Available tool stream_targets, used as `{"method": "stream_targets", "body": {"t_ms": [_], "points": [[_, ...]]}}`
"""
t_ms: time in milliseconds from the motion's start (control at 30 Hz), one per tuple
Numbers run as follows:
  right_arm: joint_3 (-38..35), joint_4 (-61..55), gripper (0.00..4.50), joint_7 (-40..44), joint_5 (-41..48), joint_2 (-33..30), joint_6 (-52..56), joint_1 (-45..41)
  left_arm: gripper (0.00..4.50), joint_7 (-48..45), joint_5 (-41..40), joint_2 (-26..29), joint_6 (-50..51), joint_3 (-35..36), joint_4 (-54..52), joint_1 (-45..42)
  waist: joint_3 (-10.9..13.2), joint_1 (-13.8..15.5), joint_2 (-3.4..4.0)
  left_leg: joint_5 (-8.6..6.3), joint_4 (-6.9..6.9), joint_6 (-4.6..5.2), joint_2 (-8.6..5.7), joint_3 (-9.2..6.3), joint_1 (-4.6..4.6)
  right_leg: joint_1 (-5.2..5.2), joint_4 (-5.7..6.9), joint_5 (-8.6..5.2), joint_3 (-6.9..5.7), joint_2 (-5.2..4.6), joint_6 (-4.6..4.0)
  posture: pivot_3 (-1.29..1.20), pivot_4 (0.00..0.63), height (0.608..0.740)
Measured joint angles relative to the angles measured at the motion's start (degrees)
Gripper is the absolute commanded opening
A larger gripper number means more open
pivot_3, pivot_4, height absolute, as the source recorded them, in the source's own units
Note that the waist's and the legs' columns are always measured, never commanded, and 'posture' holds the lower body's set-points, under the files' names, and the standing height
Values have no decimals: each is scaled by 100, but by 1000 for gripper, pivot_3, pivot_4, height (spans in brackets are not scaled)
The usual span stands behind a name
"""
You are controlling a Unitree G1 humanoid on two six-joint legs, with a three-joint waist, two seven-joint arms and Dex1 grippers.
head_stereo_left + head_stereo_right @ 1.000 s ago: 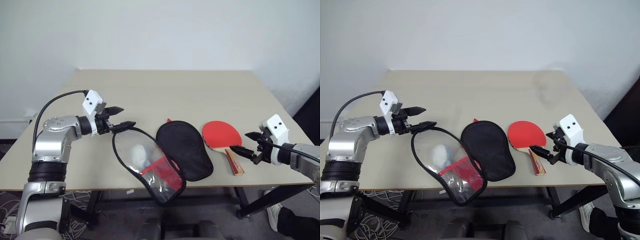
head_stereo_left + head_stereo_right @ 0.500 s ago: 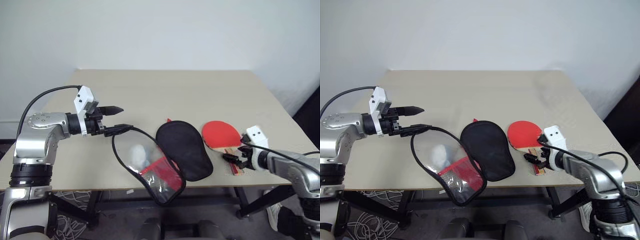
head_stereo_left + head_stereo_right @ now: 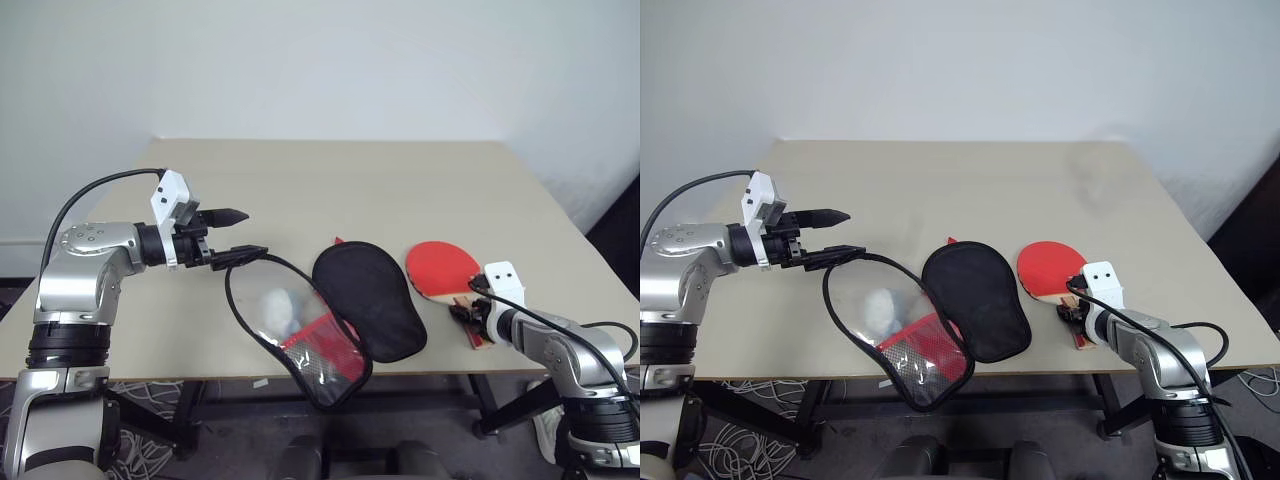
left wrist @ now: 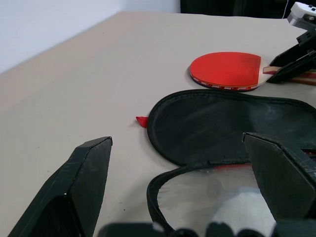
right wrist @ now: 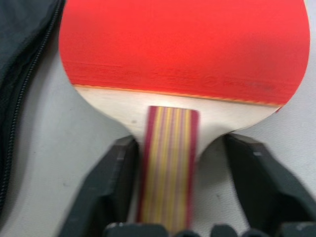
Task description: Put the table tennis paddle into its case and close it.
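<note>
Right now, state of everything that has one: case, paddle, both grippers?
case: unzipped, spread open; clear-panel flap overhangs the table edge.
table tennis paddle: flat on the table, outside the case.
left gripper: open, lower finger at the flap's rim.
right gripper: fingers astride the paddle handle, gaps visible.

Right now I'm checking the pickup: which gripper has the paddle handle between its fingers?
The right gripper: its fingers straddle the table tennis paddle handle on the table. The left gripper is open at the case rim.

Bright even indoor light, soft shadows on the table (image 3: 330, 170), right wrist view slightly blurred
</note>
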Motion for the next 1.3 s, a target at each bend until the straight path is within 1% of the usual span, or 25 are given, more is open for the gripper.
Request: {"method": "stream_targets", "body": {"t_ms": [33,67,200,267,333,400,467,533,600,667,800,1033,1300], "points": [[-17,-1,1261,-10,-21,1,0,7,4500,0,10,-4,-23,-4,28,-6,0,0,0,0,0,0,0,0,0,0,0,0,0,0,0,0,0,740],[-20,-2,1178,-11,-32,2,0,8,4500,1,20,-9,-34,-5,48,-13,0,0,0,0,0,0,0,0,0,0,0,0,0,0,0,0,0,740],[-34,-3,1178,-81,-85,82,-30,4,4500,1,28,-40,-63,-12,68,-31,0,-2,0,0,1,0,0,1,1,1,0,-1,0,0,2,0,0,740],[-70,31,1178,-234,-167,224,-98,-64,4500,1,35,-58,-76,-26,104,-40,2,-4,4,1,1,1,0,2,0,-3,4,-1,2,0,2,0,0,740],[-157,23,1178,-306,-181,361,-116,-257,4500,1,46,-66,-84,-33,151,-48,13,-5,21,1,0,1,0,4,-2,-7,10,-1,7,0,2,0,0,740],[-168,-162,1178,-307,-141,517,-94,-582,4500,1,63,-87,-102,-59,176,-65,16,-35,23,1,-2,2,-1,6,-5,-17,43,-1,26,2,-1,0,0,740],[-154,-421,1178,-286,-48,676,-51,-804,4500,2,72,-118,-111,-89,181,-78,16,-58,23,1,-5,1,0,11,-2,-16,50,-2,24,7,-5,0,0,740],[-18,-697,1178,-325,13,948,173,-1020,4500,5,99,-123,-113,-114,214,-79,16,-100,22,1,-6,1,4,3,-1,-15,54,-2,24,17,-6,0,0,740],[300,-901,1178,-376,50,1243,407,-1098,4500,10,131,-142,-113,-131,236,-83,15,-121,22,1,-5,1,8,-1,0,-15,56,-4,23,23,-8,0,0,740],[771,-931,1178,-456,22,1445,606,-1065,4500,12,141,-154,-113,-136,247,-83,16,-118,22,1,-3,1,6,-4,0,-16,55,-4,21,21,-8,0,0,740],[1294,-897,1178,-639,-92,1719,848,-881,4500,17,145,-154,-109,-135,256,-83,16,-118,22,1,0,0,-1,-13,-1,-23,54,-2,19,12,-12,0,0,740],[1640,-709,1178,-801,-212,2159,977,-785,4500,29,145,-155,-86,-135,256,-83,16,-124,22,2,-5,-2,2,-15,1,-25,55,3,17,18,-20,0,0,740],[1675,-674,1178,-876,-317,2208,961,-665,4500,49,145,-155,-48,-135,256,-84,16,-122,23,2,-6,-3,1,-15,4,-23,54,-4,15,17,-9,0,0,740]]}}
